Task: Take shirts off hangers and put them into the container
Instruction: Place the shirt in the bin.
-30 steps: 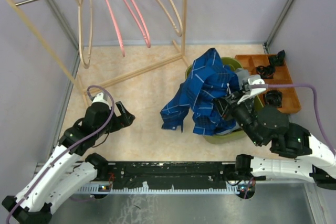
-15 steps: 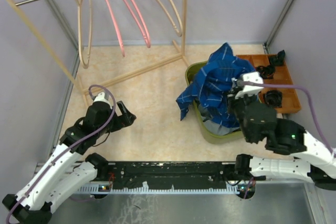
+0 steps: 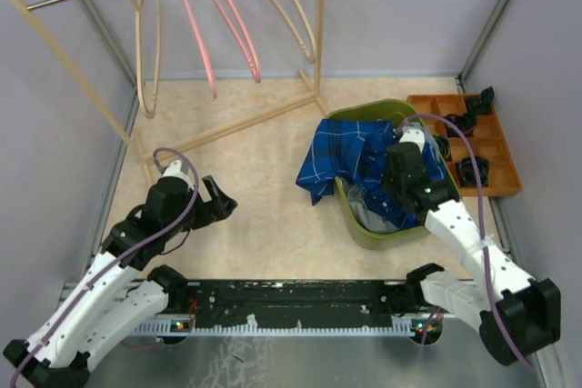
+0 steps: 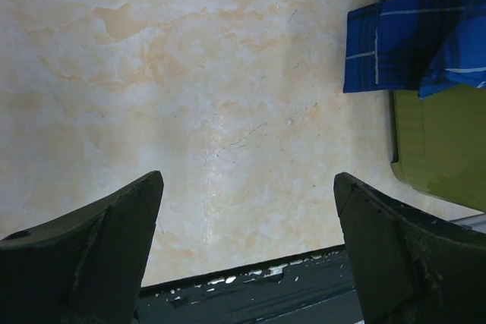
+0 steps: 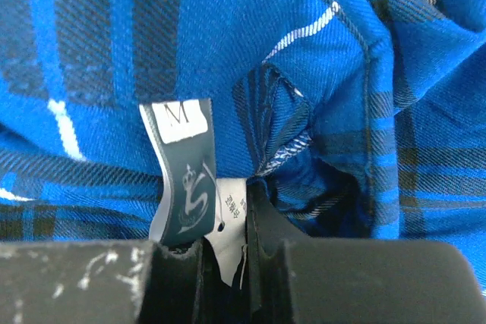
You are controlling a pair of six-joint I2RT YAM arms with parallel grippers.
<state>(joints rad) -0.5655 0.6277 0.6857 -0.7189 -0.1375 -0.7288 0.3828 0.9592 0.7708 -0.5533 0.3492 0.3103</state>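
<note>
The blue shirt (image 3: 356,154) with thin white checks lies bunched in the olive-green container (image 3: 382,235). One part of it hangs over the left rim onto the table. My right gripper (image 3: 401,168) is down in the container, shut on the shirt at its neck labels (image 5: 182,180). In the right wrist view the gripper (image 5: 235,214) pinches the white label and blue cloth (image 5: 228,36). Some pale cloth (image 3: 366,209) shows under the blue shirt. My left gripper (image 3: 218,199) hovers open and empty over bare table (image 4: 247,187). Several bare pink hangers (image 3: 207,43) and wood-coloured hangers (image 3: 145,52) hang on the rack.
The wooden rack (image 3: 64,52) with its metal rod fills the back left, one foot bar running toward the container. An orange compartment tray (image 3: 427,100) holding black items sits right of the container. Grey walls close in the sides.
My right gripper has carried the blue shirt from hanging high in front of the container down into it, and the arm now reaches over the basin. The left arm has stayed still.
</note>
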